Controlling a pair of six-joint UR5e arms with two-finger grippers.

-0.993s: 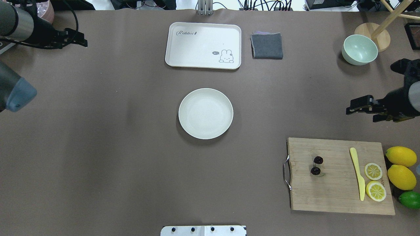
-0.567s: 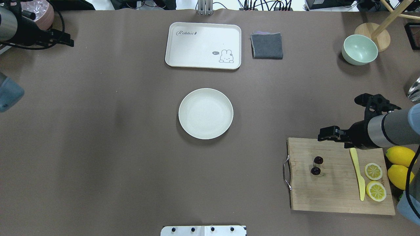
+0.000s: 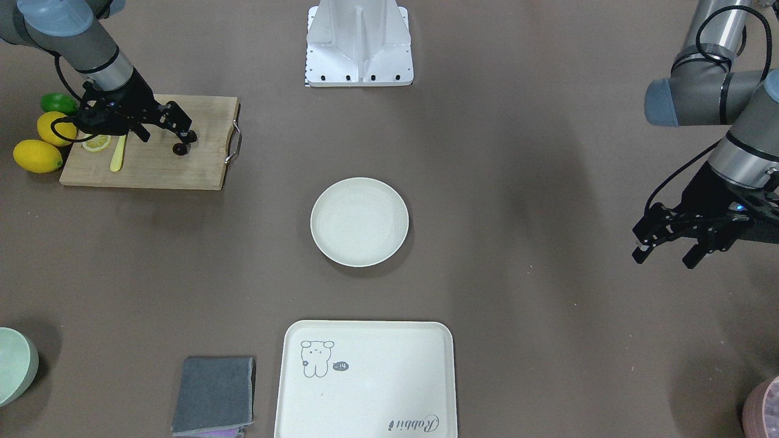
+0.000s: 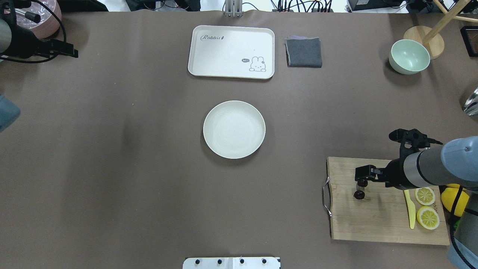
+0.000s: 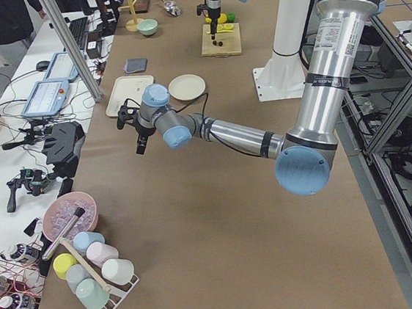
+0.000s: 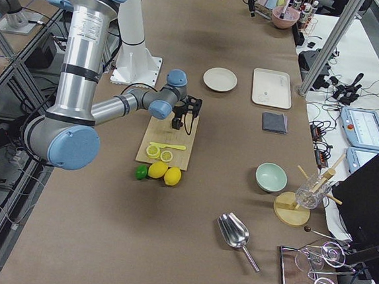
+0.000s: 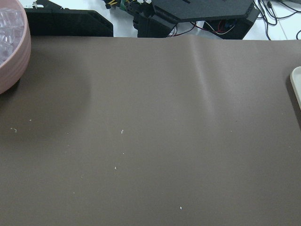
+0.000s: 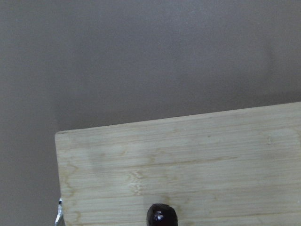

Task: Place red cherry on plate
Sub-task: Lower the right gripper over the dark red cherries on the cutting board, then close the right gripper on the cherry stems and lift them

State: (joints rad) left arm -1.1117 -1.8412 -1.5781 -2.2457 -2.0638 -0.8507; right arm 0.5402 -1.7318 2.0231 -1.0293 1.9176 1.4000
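Observation:
The red cherry (image 4: 359, 194), a pair of tiny dark fruits, lies on the left part of the wooden cutting board (image 4: 377, 220). One of the two is partly covered by my right gripper (image 4: 369, 176), which hangs open just over the pair. From the front, the cherry (image 3: 179, 149) sits right below the right gripper (image 3: 170, 137). At the bottom edge of the right wrist view one dark cherry (image 8: 161, 216) shows. The round cream plate (image 4: 234, 129) sits empty at the table's middle. My left gripper (image 3: 663, 255) is open and holds nothing, far off at the table's left end.
On the board lie a yellow knife (image 4: 410, 209) and two lemon halves (image 4: 425, 206), with whole lemons (image 4: 455, 200) beside it. At the back are the rabbit tray (image 4: 231, 51), a grey cloth (image 4: 304, 52) and a green bowl (image 4: 409, 56). A pink bowl (image 7: 11, 47) sits near the left gripper.
My right arm has swung from beside the board to over it, and its gripper now hangs above the cherries. My left arm has drawn back toward the far left corner.

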